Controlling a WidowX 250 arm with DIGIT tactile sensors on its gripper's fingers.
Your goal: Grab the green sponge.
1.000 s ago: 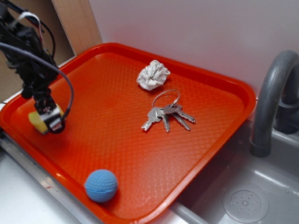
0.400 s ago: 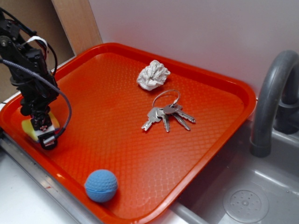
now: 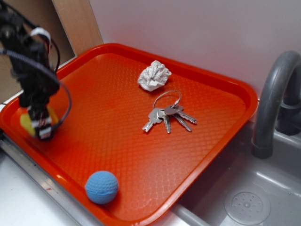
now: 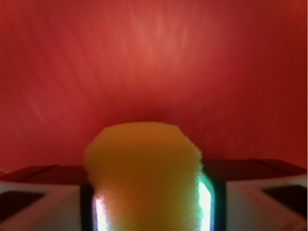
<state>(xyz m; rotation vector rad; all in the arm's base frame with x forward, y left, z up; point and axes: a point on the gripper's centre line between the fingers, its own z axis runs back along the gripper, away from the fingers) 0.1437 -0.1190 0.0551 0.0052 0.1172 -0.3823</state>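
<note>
Both pads [image 4: 204, 204] of the pincer [image 3: 41, 126] press against the yellow sponge [image 3: 26, 122], clamped between them at the orange tray's [image 3: 221, 89] left edge; blue ball [image 3: 101, 187] lies nearer the front rim.

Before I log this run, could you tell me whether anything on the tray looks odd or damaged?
Only the sponge: the gripper jaws pinch it at the tray's left edge, so it bulges. The keys, crumpled paper and ball look undisturbed.
</note>
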